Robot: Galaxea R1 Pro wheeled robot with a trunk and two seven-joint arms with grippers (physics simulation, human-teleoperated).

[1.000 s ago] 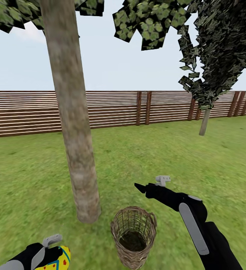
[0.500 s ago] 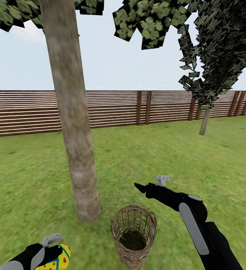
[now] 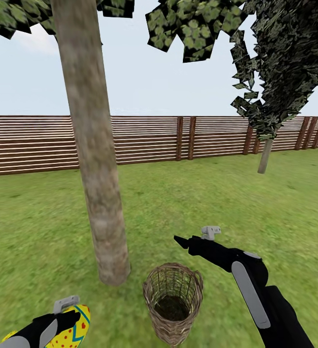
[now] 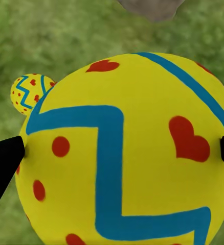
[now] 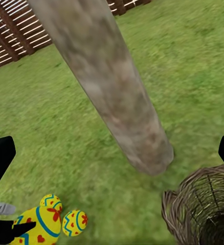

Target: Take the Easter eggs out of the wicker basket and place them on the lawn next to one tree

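Grass spreads out to the slatted fence (image 3: 144,140) all around us, and on this lawn (image 3: 217,203) we hold one Easter egg (image 4: 125,153) clamped in our left gripper (image 3: 64,321), its black fingertips (image 4: 4,158) pressing the yellow shell on both sides. Against the pictures from a second ago, the egg and gripper sit slightly higher and more of the egg shows, so we judge we are raising it away from the ground. Just beyond the held egg, a second egg (image 5: 74,222) lies on the grass; at the wrist view's edge a sliver of what may be a third shows, though we cannot be sure. Ahead of that gripper rises the thick tree (image 3: 93,159), its base near. Beside it stands the wicker basket (image 3: 173,302), which looks empty. Our right gripper (image 3: 195,238) hovers past the basket, spread wide, holding nothing.
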